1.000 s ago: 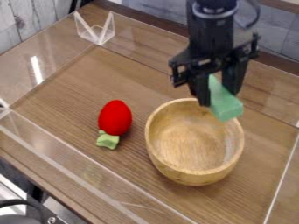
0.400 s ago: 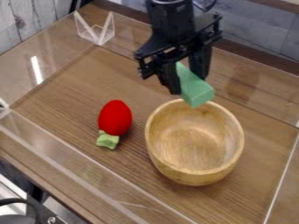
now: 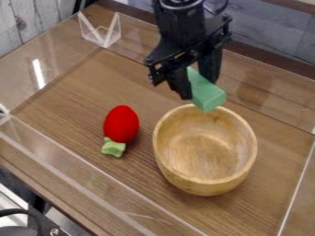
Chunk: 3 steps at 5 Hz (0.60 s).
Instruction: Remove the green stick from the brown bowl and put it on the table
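Gripper [image 3: 197,76] gripping green stick [image 3: 204,92], holding it up in air above back rim of brown bowl [image 3: 185,172]. Nothing sitting inside bowl. Red strawberry toy [image 3: 120,123] lying on table [image 3: 74,88] beside bowl.

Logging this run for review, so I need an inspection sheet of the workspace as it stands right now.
Surface: wood-grain table, clear acrylic walls round its edges.
Job's things: green stick lifted, hanging above the far rim of the brown bowl; bowl looks empty.
Clutter: red strawberry toy lying left of the bowl, apart from it.
Grippers: gripper pointing down, shut on the stick.
Cables: black cable at the bottom-left corner.
Surroundings: pale boards behind the far wall.
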Each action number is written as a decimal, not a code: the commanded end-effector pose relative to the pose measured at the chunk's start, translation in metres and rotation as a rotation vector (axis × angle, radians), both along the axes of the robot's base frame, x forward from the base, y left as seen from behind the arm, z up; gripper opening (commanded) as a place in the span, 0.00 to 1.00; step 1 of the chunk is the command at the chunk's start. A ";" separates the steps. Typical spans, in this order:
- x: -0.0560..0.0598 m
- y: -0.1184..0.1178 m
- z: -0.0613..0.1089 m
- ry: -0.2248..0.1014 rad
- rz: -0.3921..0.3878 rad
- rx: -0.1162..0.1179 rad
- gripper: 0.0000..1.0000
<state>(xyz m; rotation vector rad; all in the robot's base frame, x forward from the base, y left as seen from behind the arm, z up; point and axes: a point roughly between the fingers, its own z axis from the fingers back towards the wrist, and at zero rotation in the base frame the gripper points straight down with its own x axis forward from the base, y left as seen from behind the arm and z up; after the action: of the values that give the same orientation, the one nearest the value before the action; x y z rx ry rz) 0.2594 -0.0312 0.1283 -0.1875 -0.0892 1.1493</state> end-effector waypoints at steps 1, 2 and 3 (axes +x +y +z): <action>0.003 0.005 -0.004 -0.026 0.068 0.009 0.00; 0.003 0.009 -0.014 -0.023 0.127 0.015 0.00; 0.004 -0.005 -0.010 -0.018 0.216 0.020 0.00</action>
<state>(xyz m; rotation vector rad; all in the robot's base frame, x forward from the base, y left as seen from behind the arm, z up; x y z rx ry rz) 0.2542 -0.0370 0.1055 -0.1393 -0.1016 1.3557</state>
